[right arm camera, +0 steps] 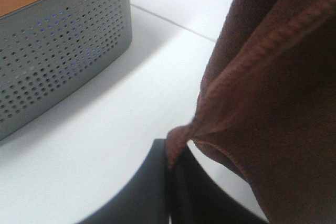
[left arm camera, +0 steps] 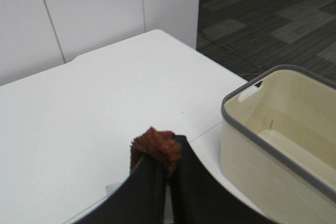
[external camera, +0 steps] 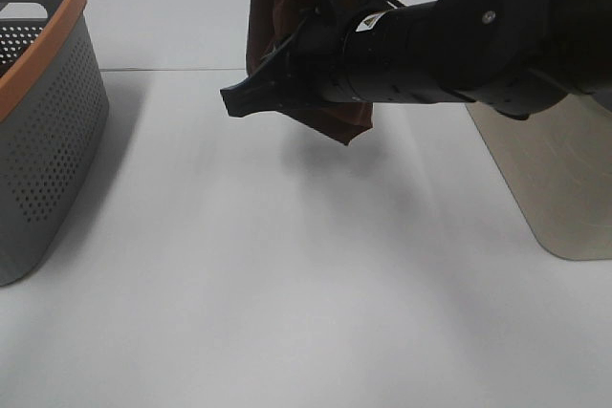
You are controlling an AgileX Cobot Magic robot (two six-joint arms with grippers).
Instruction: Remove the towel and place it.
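White table (external camera: 287,293), grey basket (external camera: 53,140), beige bin (external camera: 564,188)

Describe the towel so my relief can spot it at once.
Between the grey basket and the beige bin, a black arm reaches over the table. The towel hangs behind it in mid-air. Only it is dark brown cloth.

Left gripper (left arm camera: 165,167) here, dark fingers (left arm camera: 144,192) pressed together on a bunched tuft of brown towel (left arm camera: 157,148), which pokes out just past the tips. White worktop (left arm camera: 79,114) stretches beneath. Off to one side stands a cream bin (left arm camera: 252,166) with a grey rim, and dark carpet floor (left arm camera: 273,19) lies beyond the worktop's edge.
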